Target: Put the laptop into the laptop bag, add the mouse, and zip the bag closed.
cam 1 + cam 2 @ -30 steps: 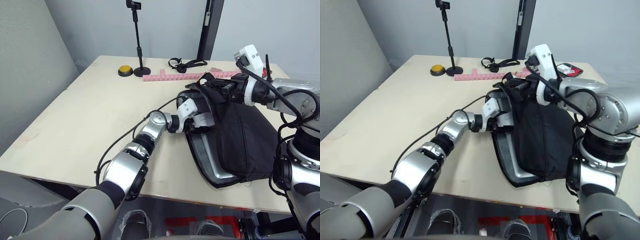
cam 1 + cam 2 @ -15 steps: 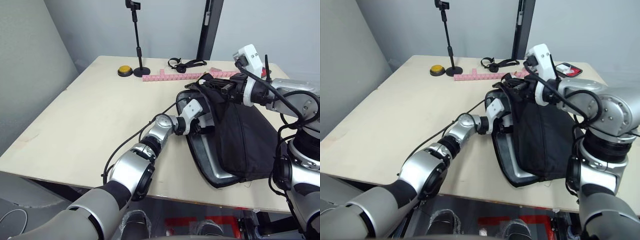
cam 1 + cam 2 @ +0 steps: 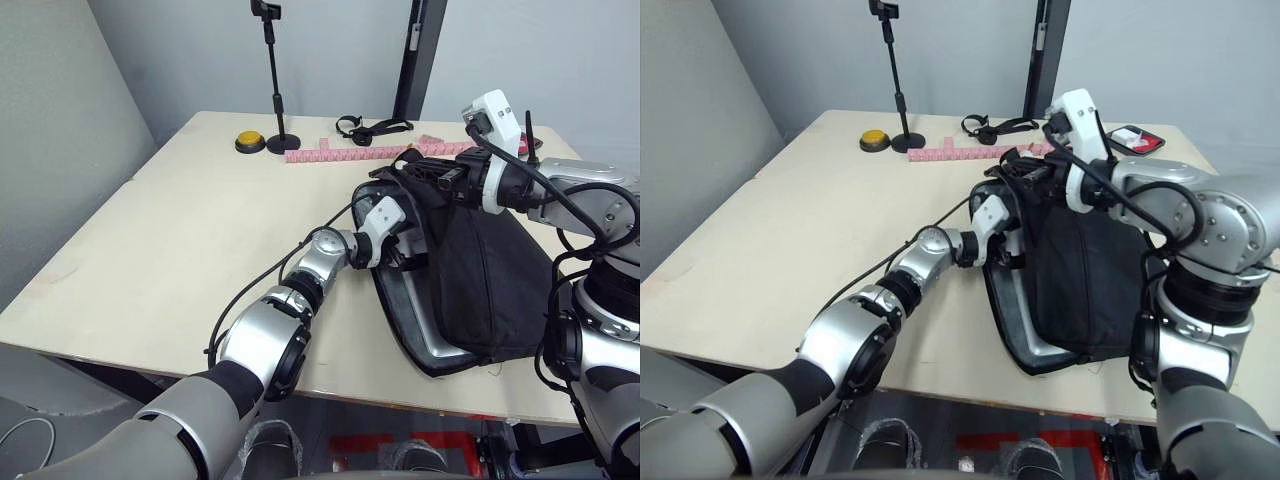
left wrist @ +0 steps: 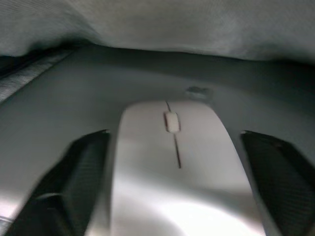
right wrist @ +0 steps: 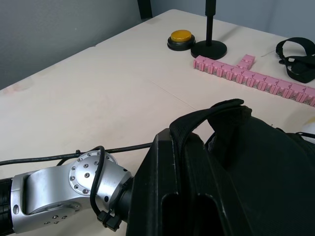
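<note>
The black laptop bag lies on the right of the table with its left side open. Inside it lies the silver laptop, its edge showing along the opening. My left gripper reaches inside the bag, open around the white mouse, which sits just above the laptop's lid under the grey lining. My right gripper is shut on the bag's upper flap at the far corner and holds it lifted, with a strap handle in front of it.
At the table's far edge stand a yellow button, a black stand, a pink block strip and a black strap. A red and black object lies at the far right. A cable trails along my left arm.
My left gripper has gone from the bag's opening deeper in under the flap. The right gripper has kept the flap raised, shifting slightly.
</note>
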Robot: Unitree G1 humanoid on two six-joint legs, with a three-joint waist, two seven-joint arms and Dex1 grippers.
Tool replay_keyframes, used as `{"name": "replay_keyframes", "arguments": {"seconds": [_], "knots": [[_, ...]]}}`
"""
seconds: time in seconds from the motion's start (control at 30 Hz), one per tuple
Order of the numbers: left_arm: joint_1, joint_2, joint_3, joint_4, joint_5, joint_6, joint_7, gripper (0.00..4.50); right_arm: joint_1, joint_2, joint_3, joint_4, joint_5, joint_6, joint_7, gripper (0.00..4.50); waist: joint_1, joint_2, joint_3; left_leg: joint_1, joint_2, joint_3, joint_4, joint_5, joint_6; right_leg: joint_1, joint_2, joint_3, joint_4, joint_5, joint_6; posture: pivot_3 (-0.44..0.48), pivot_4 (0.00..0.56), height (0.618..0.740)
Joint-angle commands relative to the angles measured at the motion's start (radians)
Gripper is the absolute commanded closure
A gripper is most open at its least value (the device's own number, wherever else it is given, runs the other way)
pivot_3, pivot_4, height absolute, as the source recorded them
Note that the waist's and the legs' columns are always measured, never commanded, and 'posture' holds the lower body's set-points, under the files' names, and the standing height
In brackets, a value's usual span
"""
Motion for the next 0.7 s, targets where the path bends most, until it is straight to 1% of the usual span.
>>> {"name": "replay_keyframes", "arguments": {"seconds": [0.03,0.13,0.27,0.37,0.4,0.47,0.6,0.7], "knots": [[-0.030,-0.046,0.025,-0.035,-0.032,-0.025,-0.041,0.02,-0.014,0.003,-0.039,-0.031,0.012,0.005,-0.006,4.50,0.000,0.000,0.000,0.000,0.000,0.000,0.000,0.000,0.000,0.000,0.000,0.000,0.000,0.000,0.000,0.000,0.150,0.739],[-0.027,-0.027,0.030,-0.054,-0.038,-0.035,-0.071,0.02,-0.010,0.004,-0.038,-0.028,0.010,0.004,-0.008,4.50,0.000,0.000,0.000,0.000,0.000,0.000,0.000,0.000,0.000,0.000,0.000,0.000,0.000,0.000,0.000,0.000,0.150,0.739],[-0.002,0.033,0.053,-0.115,-0.079,-0.021,-0.174,0.02,-0.003,0.003,-0.039,-0.025,0.008,0.002,-0.007,4.50,0.000,0.000,0.000,0.000,0.000,0.000,-0.001,0.000,0.000,0.000,0.000,0.000,-0.001,0.000,0.000,0.000,0.150,0.739],[0.053,0.128,0.066,-0.219,-0.115,0.020,-0.283,0.02,0.011,-0.002,-0.039,-0.024,0.006,-0.004,-0.005,4.50,-0.008,0.000,0.000,0.000,0.000,0.000,-0.001,0.000,0.000,0.000,0.000,0.000,-0.001,0.000,0.000,0.000,0.150,0.739],[0.081,0.174,0.070,-0.271,-0.129,0.046,-0.317,0.02,0.016,-0.002,-0.038,-0.022,0.005,-0.008,-0.003,4.50,-0.011,0.000,0.000,0.001,0.000,0.000,-0.002,0.000,0.000,0.000,0.000,0.000,-0.001,0.000,0.000,0.000,0.150,0.739],[0.129,0.245,0.069,-0.363,-0.149,0.097,-0.362,0.02,0.024,-0.001,-0.036,-0.016,0.005,-0.016,0.000,4.50,-0.019,0.000,0.000,0.001,0.001,0.001,-0.003,0.000,-0.001,-0.001,0.001,0.000,-0.001,0.000,0.000,0.000,0.150,0.739],[0.234,0.366,0.044,-0.550,-0.176,0.200,-0.432,0.02,0.034,-0.001,-0.024,-0.001,0.000,-0.034,0.006,4.50,-0.021,0.001,0.000,0.000,0.001,0.001,-0.004,0.000,-0.001,-0.001,0.001,-0.001,-0.003,0.000,-0.001,0.000,0.150,0.739],[0.300,0.419,0.036,-0.654,-0.189,0.250,-0.441,0.02,0.035,0.001,-0.018,0.006,0.000,-0.042,0.012,4.50,-0.010,0.001,0.000,0.000,0.000,0.000,-0.005,0.000,-0.001,0.000,0.000,-0.002,-0.005,-0.001,-0.001,0.000,0.150,0.739]]}}
